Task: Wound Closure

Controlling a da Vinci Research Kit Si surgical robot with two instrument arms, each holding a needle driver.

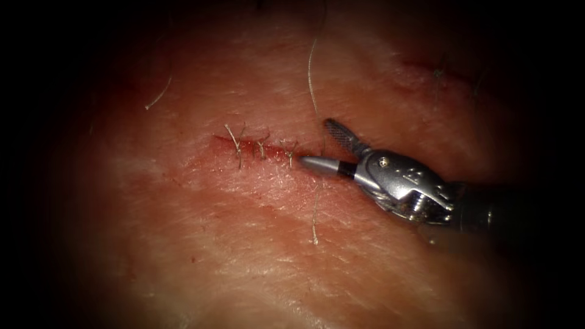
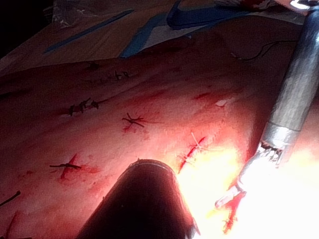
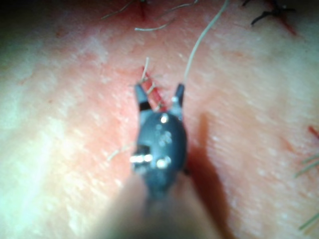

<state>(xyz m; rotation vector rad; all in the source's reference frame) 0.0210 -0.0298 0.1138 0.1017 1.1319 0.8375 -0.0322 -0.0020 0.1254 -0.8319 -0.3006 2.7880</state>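
Non-task stuff: blue-and-white drape (image 2: pixel 149 25) behind the pork, clear plastic sheet (image 2: pixel 79 10) crumpled next to it, dark background (image 2: pixel 20 25) past that.

One end effector (image 1: pixel 322 146), one cut (image 1: pixel 256 148) with three stitches (image 1: pixel 262 148), one long thread (image 1: pixel 312 73).

The right gripper (image 1: pixel 317 146) has two slim metal blades, one ridged, one smooth with a black band. Its silver wrist housing (image 1: pixel 399 180) bears a small screw, stamped marking and dark shaft (image 1: pixel 493 210).
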